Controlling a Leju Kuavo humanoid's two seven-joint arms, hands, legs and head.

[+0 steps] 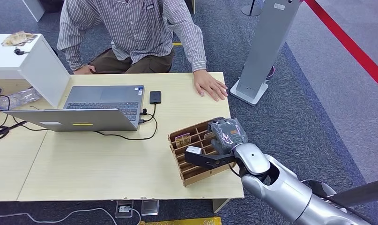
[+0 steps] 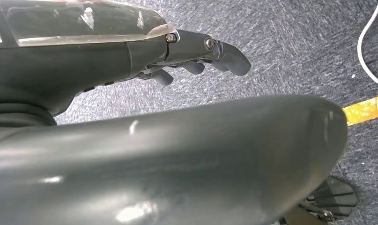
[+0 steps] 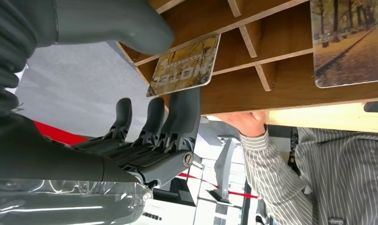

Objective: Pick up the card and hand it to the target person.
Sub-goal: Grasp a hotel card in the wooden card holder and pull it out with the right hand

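A wooden card rack [image 1: 196,171] stands at the desk's near right corner. My right hand [image 1: 224,140] reaches into it. A HOTEL card [image 3: 184,65] leans in a slot between the thumb [image 3: 107,23] and the dark fingers [image 3: 184,110]. One fingertip touches the card's edge; the thumb stays just off it. The same card [image 1: 209,136] peeks out beside the hand. A second card [image 1: 182,139] [image 3: 348,42] sits in another slot. The person in a striped shirt [image 1: 135,28] sits across the desk, one hand [image 1: 210,86] flat on the top. My left hand [image 2: 196,58] hangs over the carpet, holding nothing.
An open laptop [image 1: 91,110] and a black phone [image 1: 155,97] with cables lie left of the rack. A white box [image 1: 32,61] stands at the far left. A grey floor stand [image 1: 262,51] rises right of the desk, and red tape [image 1: 351,47] crosses the carpet.
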